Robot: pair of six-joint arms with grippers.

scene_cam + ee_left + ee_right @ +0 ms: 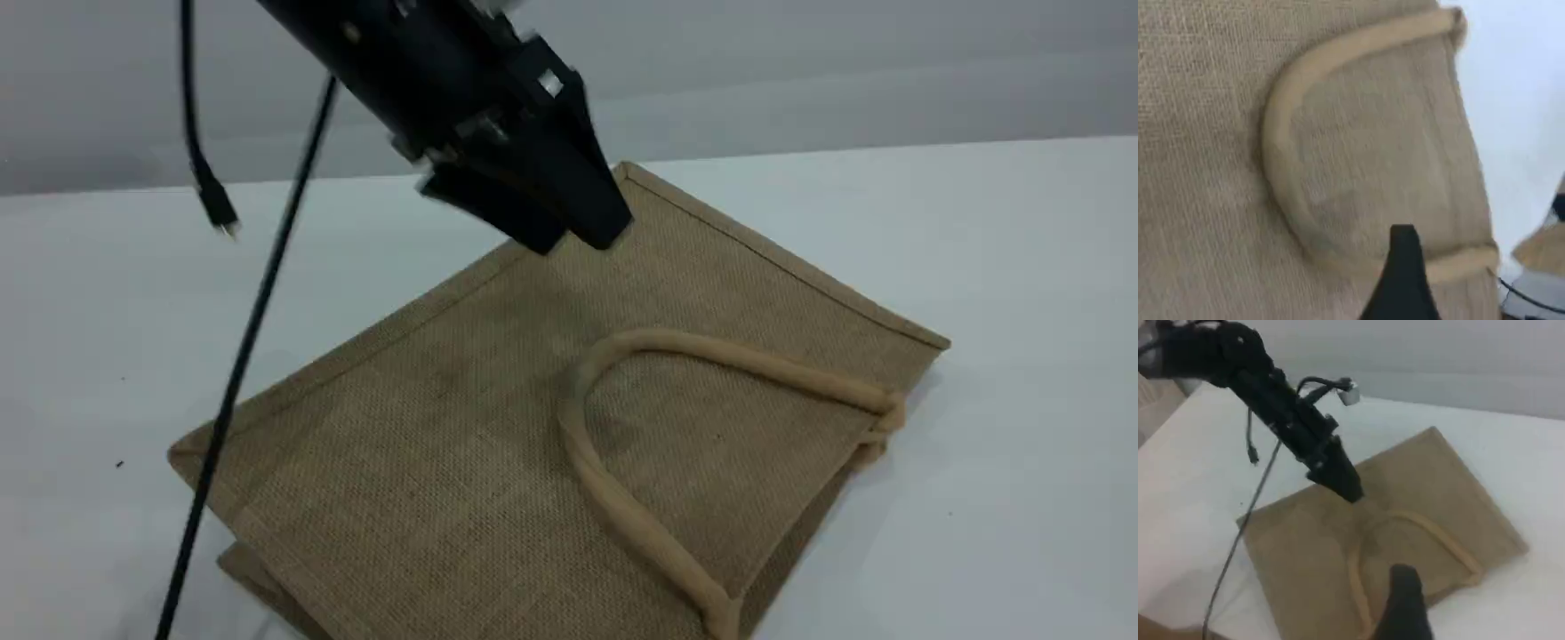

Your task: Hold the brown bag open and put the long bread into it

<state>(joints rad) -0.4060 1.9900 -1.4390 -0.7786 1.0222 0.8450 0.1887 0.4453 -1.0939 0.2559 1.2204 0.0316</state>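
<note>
The brown bag [444, 427] lies flat on the white table, with one beige rope handle [658, 339] resting on its upper face. My left gripper [578, 240] hovers well above the bag, open and empty. Its fingertip [1403, 267] shows in the left wrist view over the handle [1281, 113] and the coarse weave [1205, 167]. The right wrist view looks down from a distance on the bag [1305, 547] and the left gripper [1346, 490]. One right fingertip [1405, 603] shows at that view's bottom edge with nothing on it. The long bread is out of view.
A thin black cable [249, 356] slants down across the bag's left corner. A second cable with a plug [218, 209] dangles at the back left. White table [1022, 267] surrounds the bag on all sides.
</note>
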